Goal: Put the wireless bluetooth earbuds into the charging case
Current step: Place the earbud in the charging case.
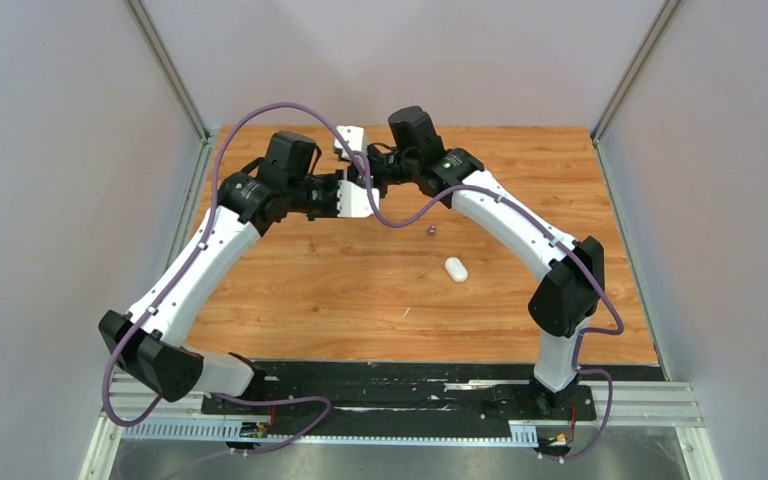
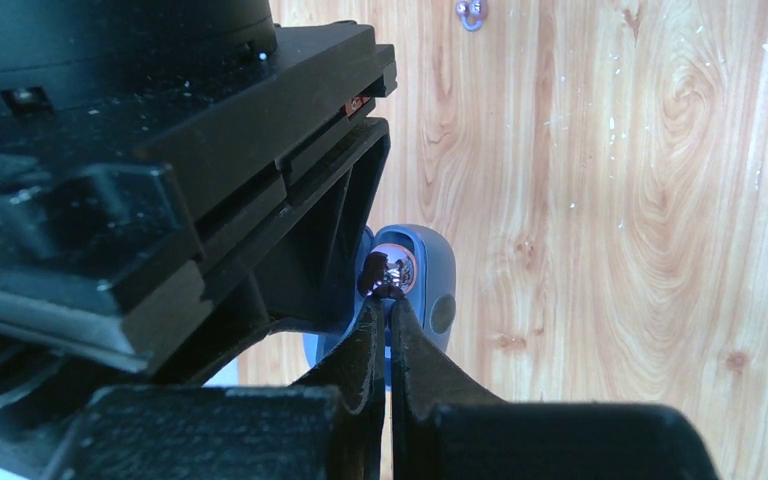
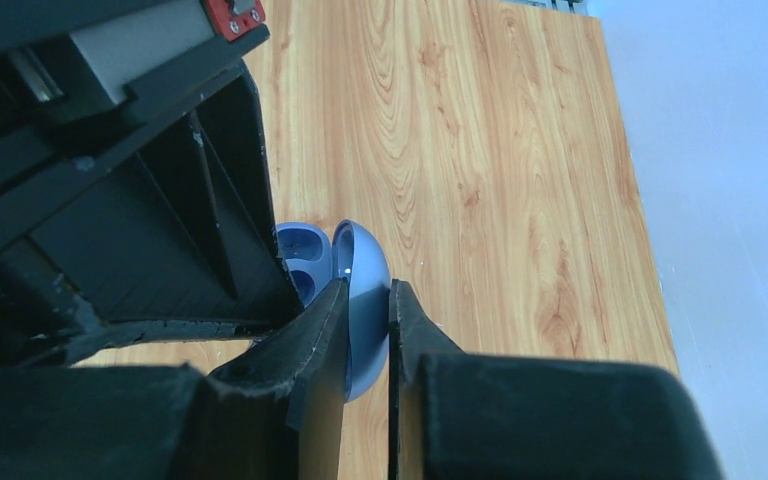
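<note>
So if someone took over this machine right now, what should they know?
Left tool: shut on a dark bud, held at a well of the open blue case.
Right tool: shut on that case's lid, steadying it.
A second purple bud lies loose on the table, with a white case near it.
Done: no bud visibly seated yet.
Left: seat the held bud, then the loose one; white buds are not in view.
</note>
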